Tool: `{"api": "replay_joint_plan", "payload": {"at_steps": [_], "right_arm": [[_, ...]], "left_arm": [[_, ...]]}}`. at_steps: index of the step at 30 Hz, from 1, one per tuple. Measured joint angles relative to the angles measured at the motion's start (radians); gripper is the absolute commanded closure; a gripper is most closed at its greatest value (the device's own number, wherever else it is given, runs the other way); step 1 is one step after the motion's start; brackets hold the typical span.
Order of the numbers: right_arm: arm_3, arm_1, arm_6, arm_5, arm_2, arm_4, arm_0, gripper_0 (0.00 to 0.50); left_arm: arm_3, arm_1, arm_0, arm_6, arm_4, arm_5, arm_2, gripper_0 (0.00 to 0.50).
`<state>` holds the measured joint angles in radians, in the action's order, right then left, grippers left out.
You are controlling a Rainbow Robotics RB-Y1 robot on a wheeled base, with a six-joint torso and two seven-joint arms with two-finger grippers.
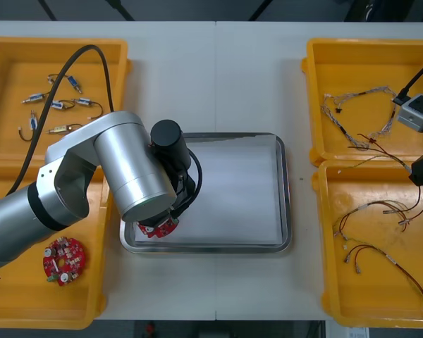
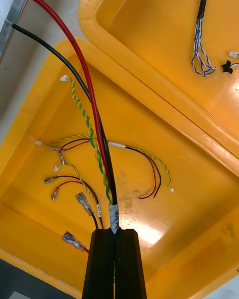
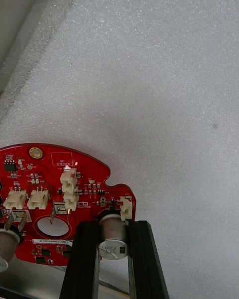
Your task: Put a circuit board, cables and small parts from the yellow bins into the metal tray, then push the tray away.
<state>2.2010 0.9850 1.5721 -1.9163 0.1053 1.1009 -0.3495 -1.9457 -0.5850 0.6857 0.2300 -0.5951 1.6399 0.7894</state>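
Near-left yellow bin (image 1: pixel 14 296): spare board (image 1: pixel 63 260) lying flat. Left gripper (image 3: pixel 113 226) is at the near-left corner of the metal tray (image 1: pixel 287 197), fingers gripping a silver can on the held board (image 3: pixel 50 189). That board is round and red with white connectors, over the tray's white liner. Right gripper (image 2: pixel 115 234) is above the near-right bin (image 2: pixel 199 204), fingers pinched on a cable (image 2: pixel 114 214) of red, black and green-yellow twisted wires.

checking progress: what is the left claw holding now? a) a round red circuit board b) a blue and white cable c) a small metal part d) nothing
a: the left claw is shut on the circuit board at the metal tray's near left corner; the right claw grips a cable over a yellow bin.
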Motion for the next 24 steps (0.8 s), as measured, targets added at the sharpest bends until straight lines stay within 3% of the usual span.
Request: {"api": "replay_joint_plan", "payload": {"at_steps": [5, 8, 12, 18, 24], "right_arm": [[0.000, 0.000, 0.000, 0.000, 0.000, 0.000, 0.000, 0.500], [0.000, 0.000, 0.000, 0.000, 0.000, 0.000, 0.000, 0.500], [0.000, 0.000, 0.000, 0.000, 0.000, 0.000, 0.000, 0.500], [0.000, 0.000, 0.000, 0.000, 0.000, 0.000, 0.000, 0.500], [0.000, 0.000, 0.000, 0.000, 0.000, 0.000, 0.000, 0.500]], "left_arm": [[0.000, 0.001, 0.000, 0.000, 0.000, -0.003, 0.000, 0.153], [0.000, 0.001, 0.000, 0.000, 0.000, -0.005, 0.000, 0.048], [0.000, 0.001, 0.006, 0.000, 0.000, -0.005, 0.000, 0.000], [-0.001, 0.001, 0.052, 0.000, -0.011, 0.015, 0.000, 0.000], [-0.023, -0.003, 0.145, 0.000, -0.147, 0.128, -0.042, 0.000]]}}
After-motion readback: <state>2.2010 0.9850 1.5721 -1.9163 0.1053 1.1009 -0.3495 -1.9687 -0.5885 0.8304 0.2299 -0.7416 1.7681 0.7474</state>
